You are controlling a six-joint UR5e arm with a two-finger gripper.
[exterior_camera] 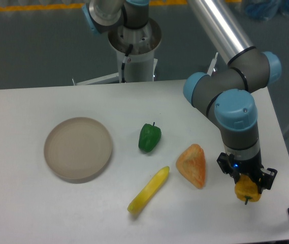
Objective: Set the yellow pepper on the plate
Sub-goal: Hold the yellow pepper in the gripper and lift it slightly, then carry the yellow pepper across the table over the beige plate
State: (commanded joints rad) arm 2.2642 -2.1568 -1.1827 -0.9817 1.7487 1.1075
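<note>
Tool [247, 189] of my arm, pointing down at the right end of the white worktop [27, 213], its fingers closed on the yellow pepper [247, 190], stem downward, just beside the orange wedge [193, 165]. The plate [78, 148] lies well apart at the left of the worktop. Between them sit the green pepper [149, 137] and, nearer the front, the long yellow piece [148, 190].
</note>
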